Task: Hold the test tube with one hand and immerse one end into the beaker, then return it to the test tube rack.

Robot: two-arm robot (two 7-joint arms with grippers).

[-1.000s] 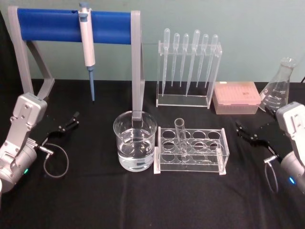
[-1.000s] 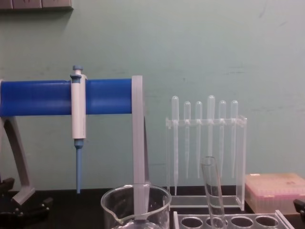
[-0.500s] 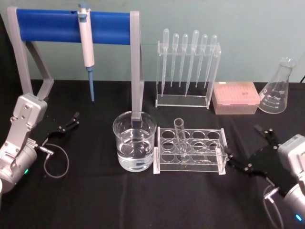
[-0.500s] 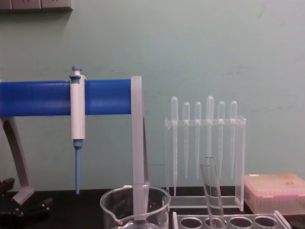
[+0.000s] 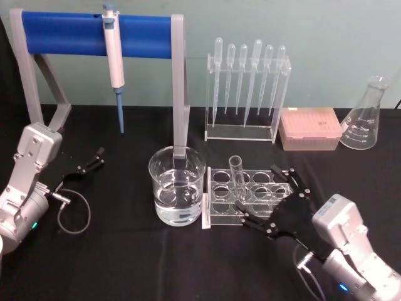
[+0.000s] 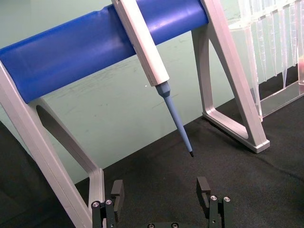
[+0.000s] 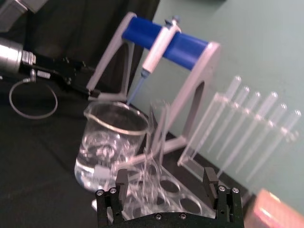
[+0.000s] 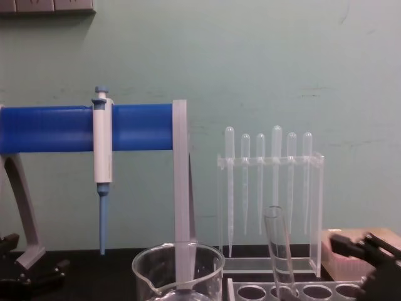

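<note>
The tube (image 5: 237,182) in its rack (image 5: 220,216), beaker (image 5: 164,188) beside.
We see the tube tilted slightly, the wide beaker part-filled, just left.

A black table (image 5: 125,269) is set against a pale green wall (image 5: 326,37). The pipettor stand (image 5: 62,32) is shown with a bright blue bar on grey legs; the pipettor (image 5: 114,59) is white with a blue tip and cap. The beaker (image 5: 177,188), test tube (image 5: 236,170), test tube rack (image 5: 220,223) and conical flask (image 5: 362,125) are rendered in clear, colourless material, the flask marked with white graduation lines. The pipettes (image 5: 257,69) are seen as translucent white. The tip box (image 5: 310,128) is coloured salmon pink. The left gripper (image 5: 91,160) and right gripper (image 5: 257,194) are finished in black, on silver-grey wrists.
</note>
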